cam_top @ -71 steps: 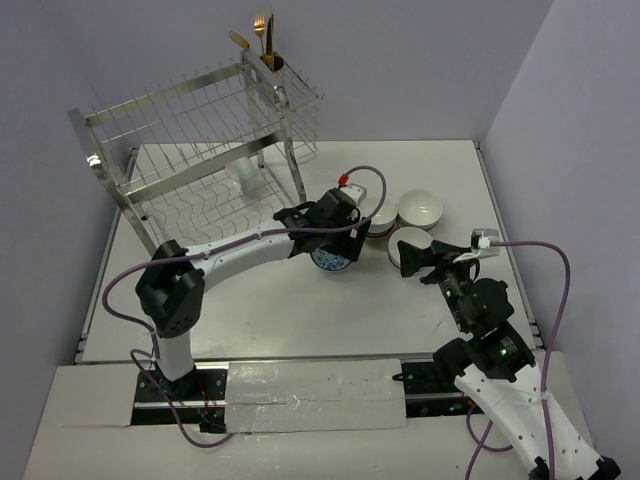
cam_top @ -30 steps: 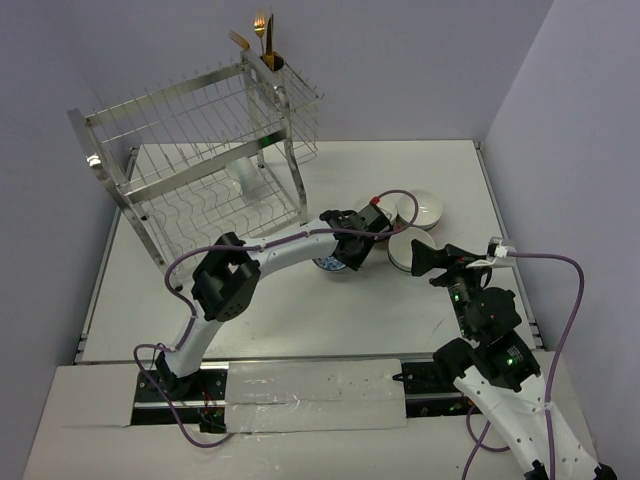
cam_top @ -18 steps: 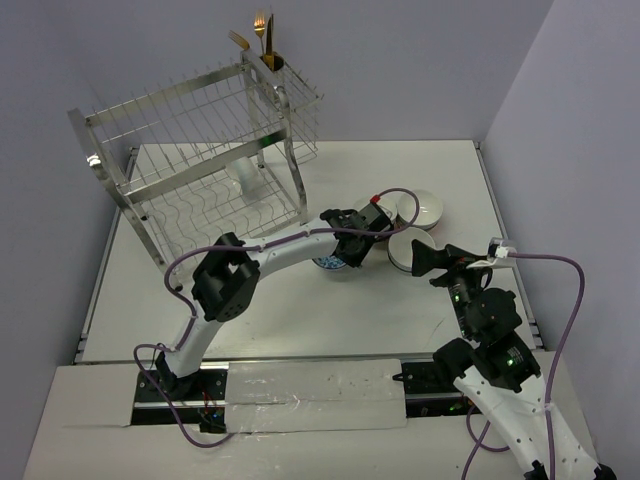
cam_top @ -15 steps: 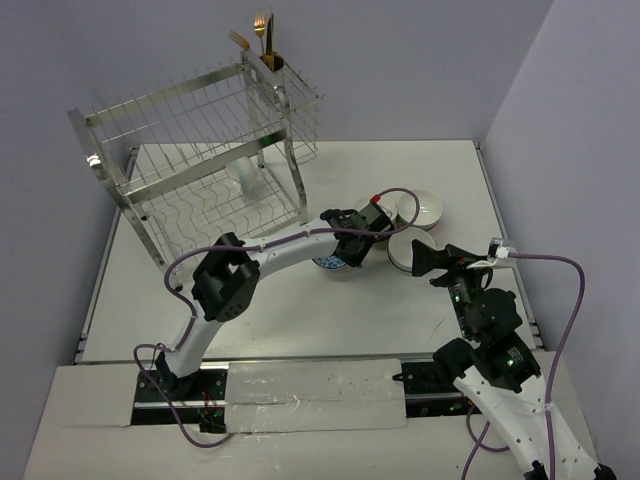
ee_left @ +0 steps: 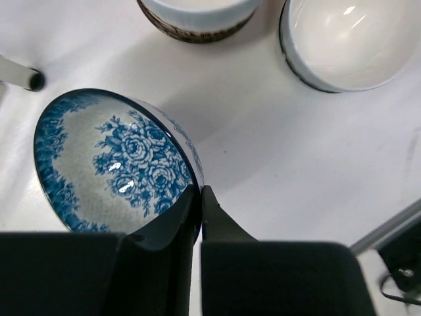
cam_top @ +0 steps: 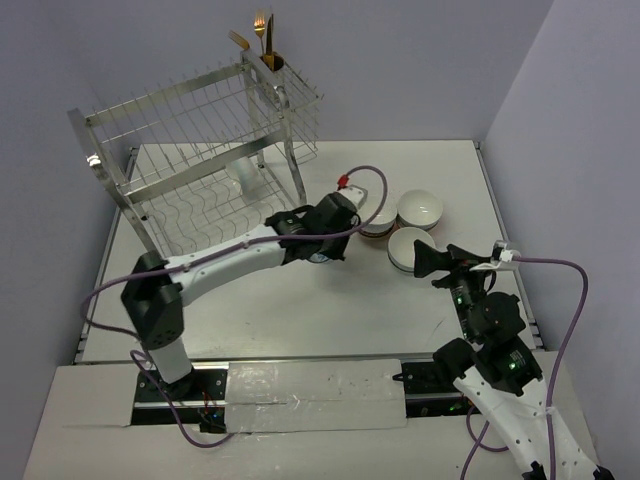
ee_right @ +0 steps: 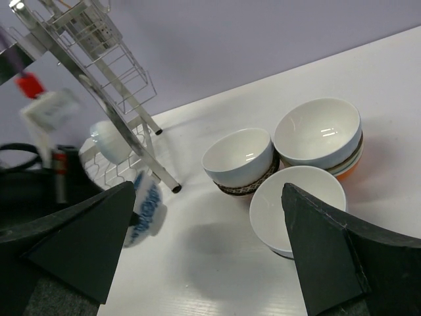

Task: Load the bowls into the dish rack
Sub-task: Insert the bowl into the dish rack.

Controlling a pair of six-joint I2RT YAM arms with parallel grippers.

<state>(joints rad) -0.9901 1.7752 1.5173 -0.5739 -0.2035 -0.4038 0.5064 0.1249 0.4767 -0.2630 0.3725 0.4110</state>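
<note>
My left gripper [ee_left: 199, 192] is shut on the rim of a bowl with a blue floral inside [ee_left: 112, 161]. That bowl hangs tilted above the table, just right of the dish rack's front leg [ee_right: 161, 174]. On the table to the right sit a brown-banded white bowl [ee_right: 240, 158], a white bowl stacked on others [ee_right: 319, 131] and a plain white bowl [ee_right: 296, 204]. My right gripper [ee_right: 210, 243] stands open just before the plain bowl [cam_top: 410, 248], holding nothing. The silver dish rack [cam_top: 190, 150] stands at the back left with one white bowl [cam_top: 243, 172] on its lower shelf.
Gold utensils [cam_top: 260, 35] stick up from the cup at the rack's far corner. The left arm [cam_top: 230, 255] stretches across the table's middle. Walls close in behind and on the right of the white table [cam_top: 300, 310].
The left gripper has closed on the blue bowl's rim, lifted it off the table and drawn back left toward the rack. The right arm has barely moved.
</note>
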